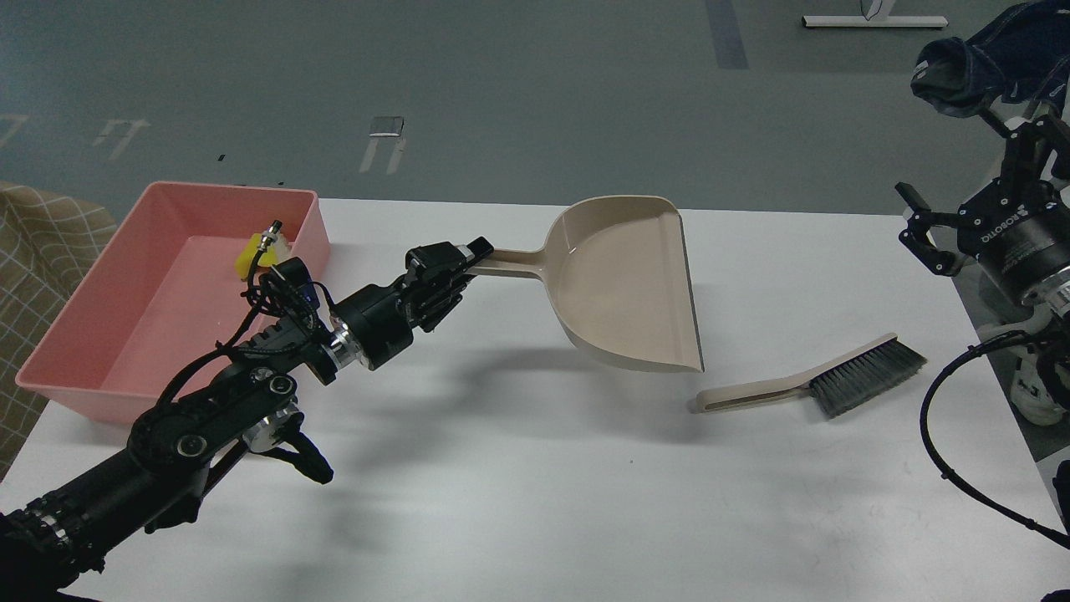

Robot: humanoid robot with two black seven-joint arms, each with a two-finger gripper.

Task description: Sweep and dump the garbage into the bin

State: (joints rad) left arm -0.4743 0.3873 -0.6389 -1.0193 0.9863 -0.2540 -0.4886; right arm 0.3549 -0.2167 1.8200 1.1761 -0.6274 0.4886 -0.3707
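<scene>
My left gripper [456,261] is shut on the handle of a beige dustpan [627,280] and holds it just above the middle of the white table [535,468], its open lip facing right. The pan looks empty. A beige hand brush [815,380] with grey bristles lies on the table just right of the pan's lip. My right gripper [961,226] is open and empty, raised past the table's right edge, above the brush. A pink bin [92,334] stands at the table's left, with a yellow and white scrap [251,255] inside, partly hidden by my left arm.
A dark blue cloth [991,58] hangs on a stand at the far right. A checked cloth [42,242] lies left of the bin. Grey floor lies beyond the table's far edge.
</scene>
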